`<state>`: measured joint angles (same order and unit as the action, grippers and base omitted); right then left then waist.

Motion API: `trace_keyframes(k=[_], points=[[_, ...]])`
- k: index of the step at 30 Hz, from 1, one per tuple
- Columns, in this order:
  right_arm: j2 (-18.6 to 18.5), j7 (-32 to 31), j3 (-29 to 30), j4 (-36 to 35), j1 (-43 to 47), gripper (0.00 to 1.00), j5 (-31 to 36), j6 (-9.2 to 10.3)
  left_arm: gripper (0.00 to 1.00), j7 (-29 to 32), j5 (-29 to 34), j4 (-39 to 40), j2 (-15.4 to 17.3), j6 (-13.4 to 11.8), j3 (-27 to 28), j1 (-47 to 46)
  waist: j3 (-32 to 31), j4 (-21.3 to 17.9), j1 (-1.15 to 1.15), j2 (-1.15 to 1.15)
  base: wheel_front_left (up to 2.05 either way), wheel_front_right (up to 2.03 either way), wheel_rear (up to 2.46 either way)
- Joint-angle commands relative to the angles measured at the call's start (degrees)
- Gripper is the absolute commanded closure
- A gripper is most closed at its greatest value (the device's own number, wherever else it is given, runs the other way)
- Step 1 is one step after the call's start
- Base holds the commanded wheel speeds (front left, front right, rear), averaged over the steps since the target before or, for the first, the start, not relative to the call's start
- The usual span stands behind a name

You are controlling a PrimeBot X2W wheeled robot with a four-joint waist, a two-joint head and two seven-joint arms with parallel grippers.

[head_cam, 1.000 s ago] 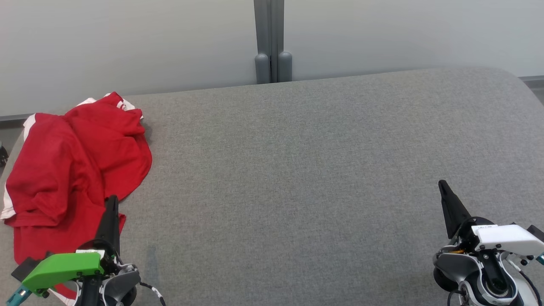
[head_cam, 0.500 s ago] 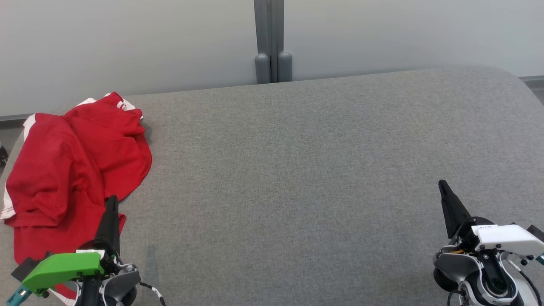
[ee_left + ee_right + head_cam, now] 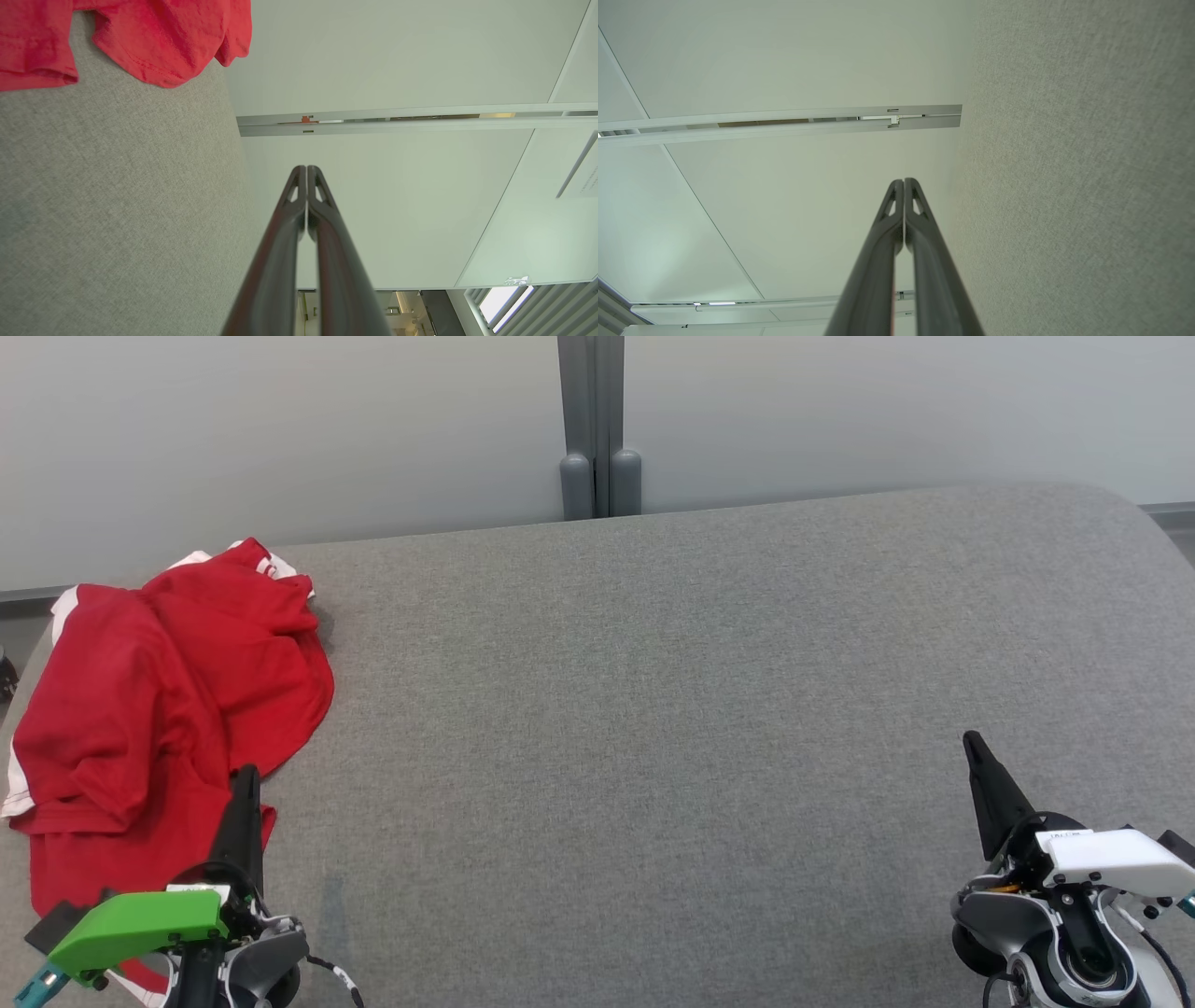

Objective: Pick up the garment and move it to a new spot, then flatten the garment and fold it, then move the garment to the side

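The garment (image 3: 159, 709), a red top with white trim, lies crumpled at the left end of the grey fabric surface (image 3: 653, 709); its red hem (image 3: 154, 42) hangs into the top left of the left wrist view. My left gripper (image 3: 246, 773) sits at the lower left, shut and empty, its tip just over the garment's near right edge. In its own view the left gripper (image 3: 307, 168) has both fingers pressed together. My right gripper (image 3: 971, 739) rests at the lower right over bare fabric, far from the garment, shut with nothing in it, as the right gripper (image 3: 904, 180) also appears in the right wrist view.
A pale wall with a grey vertical post (image 3: 597, 425) runs behind the far edge of the surface. The surface's right end curves off at the corner (image 3: 1134, 509). Wide bare grey fabric lies between the two grippers.
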<state>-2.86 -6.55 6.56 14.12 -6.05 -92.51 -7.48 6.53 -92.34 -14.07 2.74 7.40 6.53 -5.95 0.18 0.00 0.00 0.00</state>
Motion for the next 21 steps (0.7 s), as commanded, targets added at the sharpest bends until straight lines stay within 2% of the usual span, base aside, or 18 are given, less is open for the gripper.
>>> trace_keyframes(k=[1, 21], points=[[-0.05, -0.09, -0.01, -0.26, -0.34, 1.0, 0.22, -0.02, 1.0, 0.15, -0.16, 0.1, 0.29, 0.35, 0.1, -0.65, 0.0, 0.0, 0.0, 0.0, 0.0, 0.0, 0.0], [-0.05, -0.09, -0.01, -0.26, -0.34, 1.0, 0.22, -0.02, 1.0, 0.15, -0.16, 0.1, 0.29, 0.35, 0.1, -0.65, 0.0, 0.0, 0.0, 0.0, 0.0, 0.0, 0.0]])
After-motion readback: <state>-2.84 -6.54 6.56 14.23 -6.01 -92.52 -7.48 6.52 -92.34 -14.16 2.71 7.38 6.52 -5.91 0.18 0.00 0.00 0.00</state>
